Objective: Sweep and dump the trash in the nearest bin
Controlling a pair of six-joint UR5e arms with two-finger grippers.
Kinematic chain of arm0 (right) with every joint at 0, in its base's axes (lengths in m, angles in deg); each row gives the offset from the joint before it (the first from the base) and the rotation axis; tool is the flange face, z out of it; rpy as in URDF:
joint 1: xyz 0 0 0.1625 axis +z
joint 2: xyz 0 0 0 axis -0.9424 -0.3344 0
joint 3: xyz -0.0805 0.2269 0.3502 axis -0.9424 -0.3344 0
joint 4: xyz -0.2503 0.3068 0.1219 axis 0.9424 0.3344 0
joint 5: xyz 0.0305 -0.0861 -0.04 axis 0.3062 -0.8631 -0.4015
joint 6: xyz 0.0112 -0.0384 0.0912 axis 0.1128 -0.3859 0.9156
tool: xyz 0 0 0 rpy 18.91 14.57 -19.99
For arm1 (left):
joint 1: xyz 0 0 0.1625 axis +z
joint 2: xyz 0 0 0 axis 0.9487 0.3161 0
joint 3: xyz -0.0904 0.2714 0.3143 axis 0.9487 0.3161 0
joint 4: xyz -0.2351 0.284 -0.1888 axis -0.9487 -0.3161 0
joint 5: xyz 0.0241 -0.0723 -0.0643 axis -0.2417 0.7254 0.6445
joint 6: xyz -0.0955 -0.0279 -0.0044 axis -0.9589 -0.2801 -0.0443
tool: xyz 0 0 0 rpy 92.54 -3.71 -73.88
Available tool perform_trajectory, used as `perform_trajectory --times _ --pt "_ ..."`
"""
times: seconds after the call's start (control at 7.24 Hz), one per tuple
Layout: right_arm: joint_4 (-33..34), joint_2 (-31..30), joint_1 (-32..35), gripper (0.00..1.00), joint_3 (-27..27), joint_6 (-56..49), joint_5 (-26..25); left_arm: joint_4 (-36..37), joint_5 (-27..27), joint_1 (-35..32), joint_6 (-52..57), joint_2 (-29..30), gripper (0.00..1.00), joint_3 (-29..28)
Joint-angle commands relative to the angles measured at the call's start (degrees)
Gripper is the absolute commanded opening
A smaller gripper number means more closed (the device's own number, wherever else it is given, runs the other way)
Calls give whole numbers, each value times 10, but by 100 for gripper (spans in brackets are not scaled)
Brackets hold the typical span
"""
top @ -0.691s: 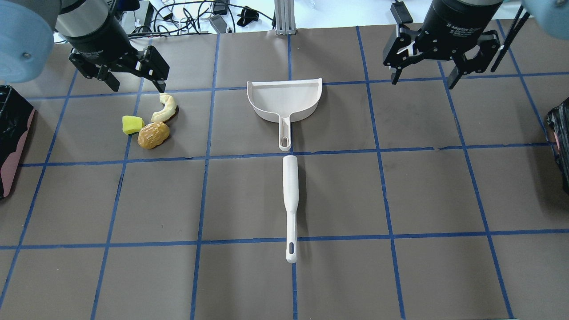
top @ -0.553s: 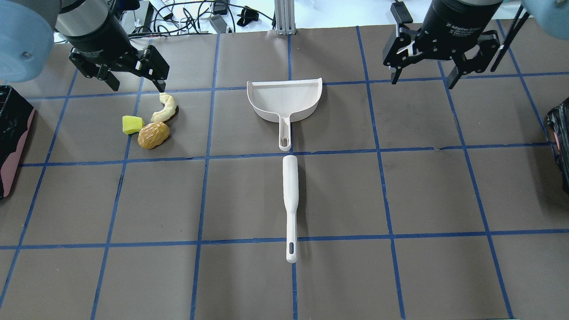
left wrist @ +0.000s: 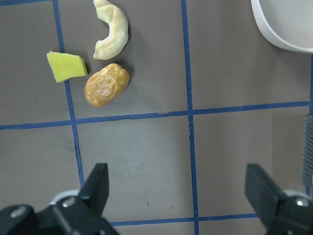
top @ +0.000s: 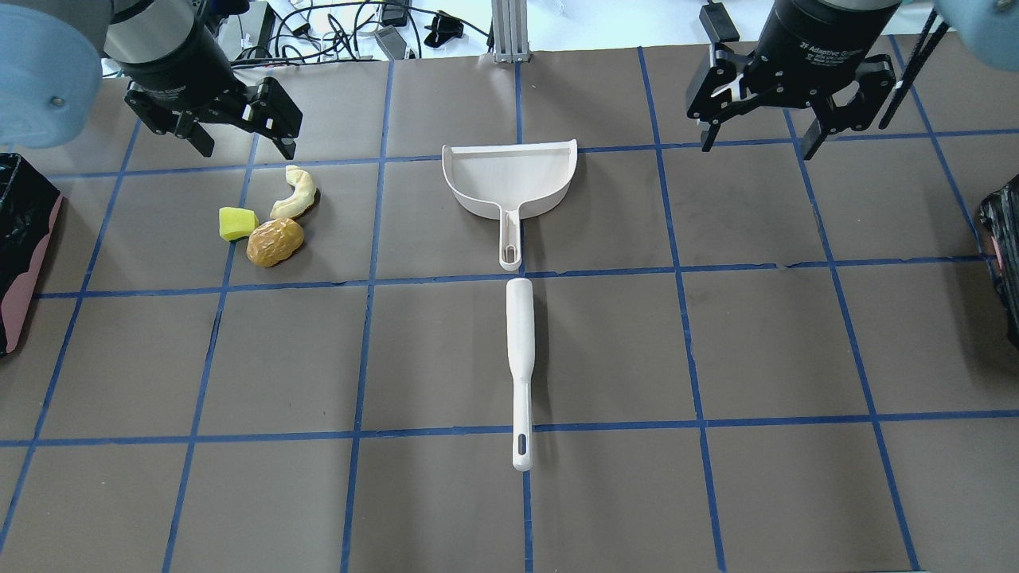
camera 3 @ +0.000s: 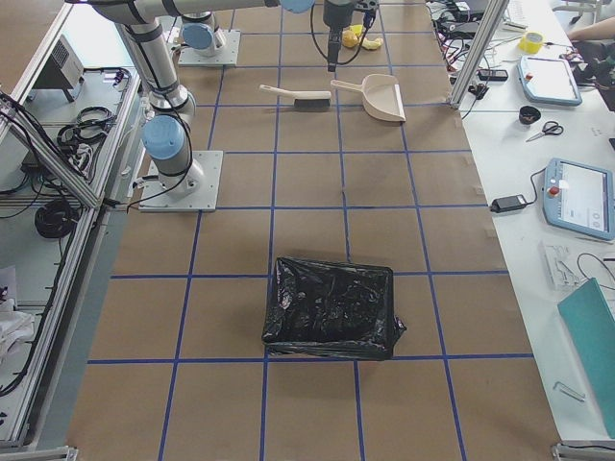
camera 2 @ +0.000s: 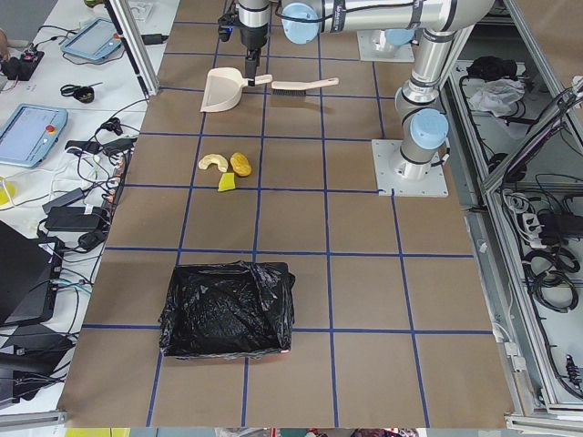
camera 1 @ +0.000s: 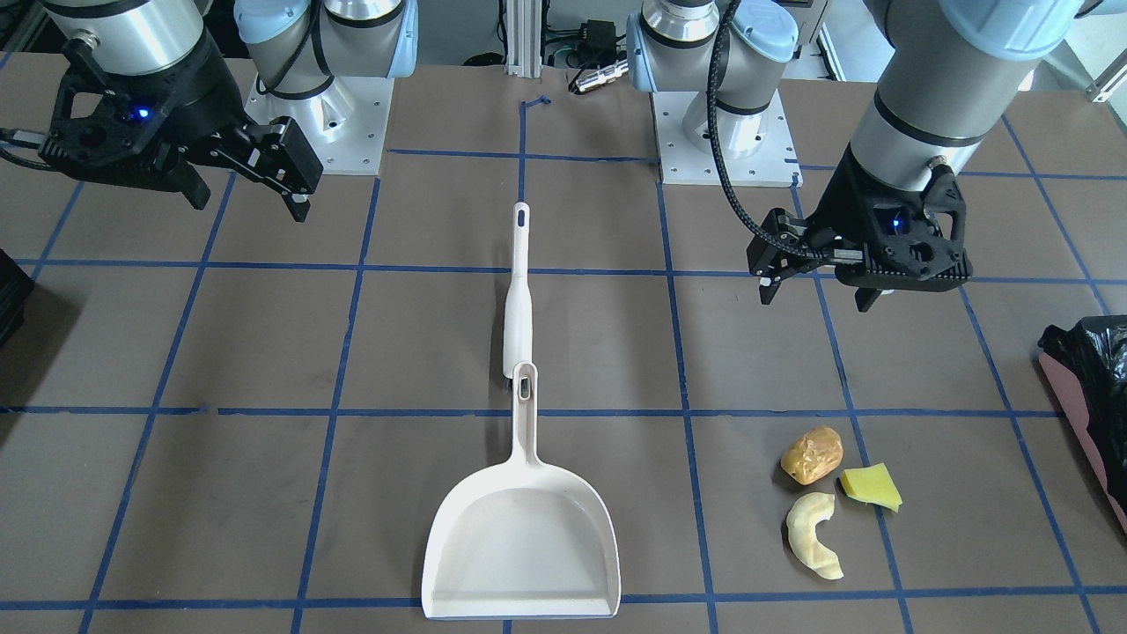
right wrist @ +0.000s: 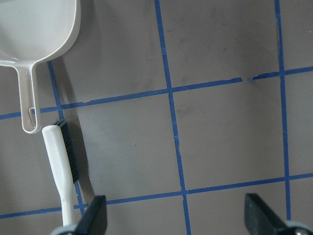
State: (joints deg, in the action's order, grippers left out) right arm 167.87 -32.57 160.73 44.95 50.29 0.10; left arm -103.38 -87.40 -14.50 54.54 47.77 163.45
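A golden-brown chunk (top: 275,242), a cream crescent (top: 296,193) and a yellow wedge (top: 237,224) are lying clustered on the robot's-left side of the dustpan (top: 509,179), none inside it. The bin (top: 20,298) is sitting farther out on that same side. The brush (top: 520,366) is lying in line with the dustpan's handle, close to its tip. The left gripper (top: 243,150) is hovering high up, on the robot's near side of the three pieces, fingers spread and empty. The right gripper (top: 756,147) is hanging on the dustpan's opposite side, fingers likewise wide apart.
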Motion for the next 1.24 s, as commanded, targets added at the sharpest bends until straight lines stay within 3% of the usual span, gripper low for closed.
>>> perform_trajectory --times 0.0,1.11 --pt "0 0 0 100 0 -1 0 2 -2 3 -1 0 100 1" --pt "0 0 0 100 4 -3 -1 -6 -1 3 -12 1 100 2"
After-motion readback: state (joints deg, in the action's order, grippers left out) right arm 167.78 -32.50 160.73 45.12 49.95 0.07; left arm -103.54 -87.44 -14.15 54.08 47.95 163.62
